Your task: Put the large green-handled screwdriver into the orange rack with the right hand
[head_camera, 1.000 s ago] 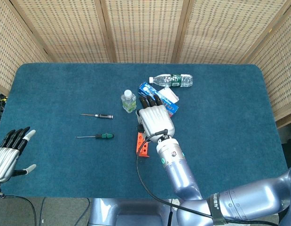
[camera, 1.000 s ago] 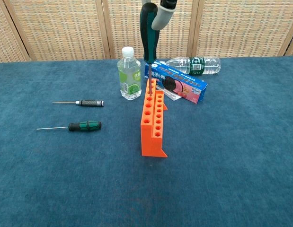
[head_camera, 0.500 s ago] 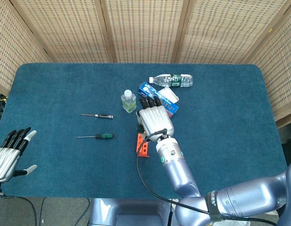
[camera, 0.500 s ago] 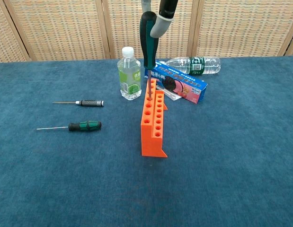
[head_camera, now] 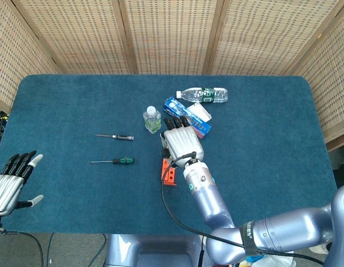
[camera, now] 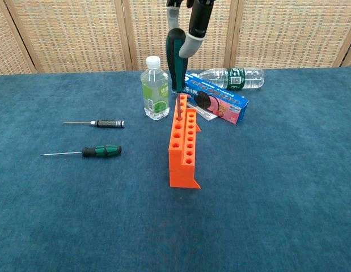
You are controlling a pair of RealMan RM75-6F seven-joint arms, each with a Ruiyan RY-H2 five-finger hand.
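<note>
Green-handled screwdriver [camera: 176,59], pinched upright by the right hand [head_camera: 183,140], has its shaft partly down a far hole of the orange rack [camera: 183,148]; seating it and letting go remain.

Your right hand [head_camera: 183,141] sits out over mid-desk, back up, fingers [camera: 193,34] wrapped down around the screwdriver [camera: 176,59], forearm stretched forward. Your left hand [head_camera: 9,183] hovers over the desk's near-left part, fingers apart, holding nothing.
</note>
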